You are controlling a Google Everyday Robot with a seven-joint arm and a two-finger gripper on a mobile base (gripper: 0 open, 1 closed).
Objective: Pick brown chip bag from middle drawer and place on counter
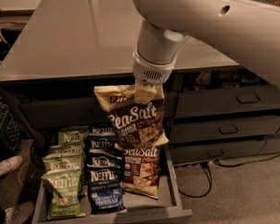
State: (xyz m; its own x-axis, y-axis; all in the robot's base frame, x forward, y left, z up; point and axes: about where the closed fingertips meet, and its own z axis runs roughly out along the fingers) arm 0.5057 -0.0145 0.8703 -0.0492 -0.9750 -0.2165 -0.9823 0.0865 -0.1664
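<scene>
Counts: 2 Sea Salt bags: the brown chip bag [133, 120], pinched by the gripper [147, 84] above the middle drawer [130, 215], plus 1 second brown bag [141, 169] inside. 4 green Kettle bags [63, 197], 4 dark-blue Kettle bags [105, 195] (rear ones partly hidden). 4 shut drawer fronts [228, 129].
</scene>
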